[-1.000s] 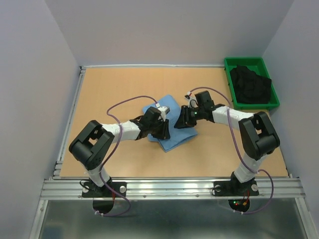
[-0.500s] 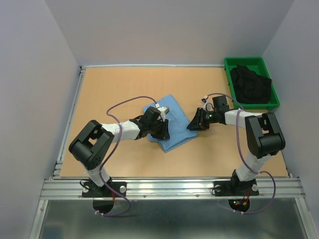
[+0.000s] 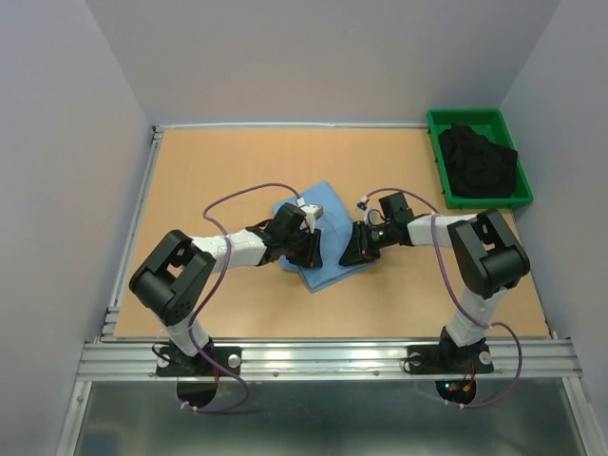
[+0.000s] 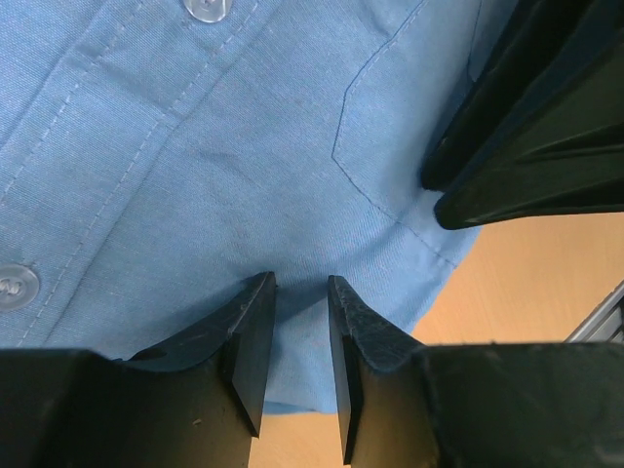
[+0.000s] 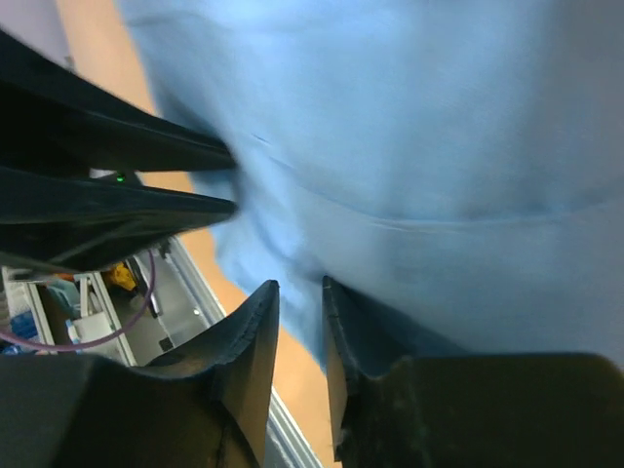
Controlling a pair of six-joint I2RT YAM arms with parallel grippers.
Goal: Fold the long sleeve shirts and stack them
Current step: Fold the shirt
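Left tool (image 4: 300, 292) low over shirt (image 4: 244, 146), right tool (image 5: 300, 292) opposite

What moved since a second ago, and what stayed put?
The right gripper swung out to the right, away from the blue shirt, then came back to its right edge. It has not visibly grabbed anything. The left gripper stayed on the shirt, which stayed folded in place. The green bin did not move.

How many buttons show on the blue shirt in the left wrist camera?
2. The top button sits at the view's upper edge; the left button at its left edge, both on the light blue shirt. More may be hidden outside the frame.
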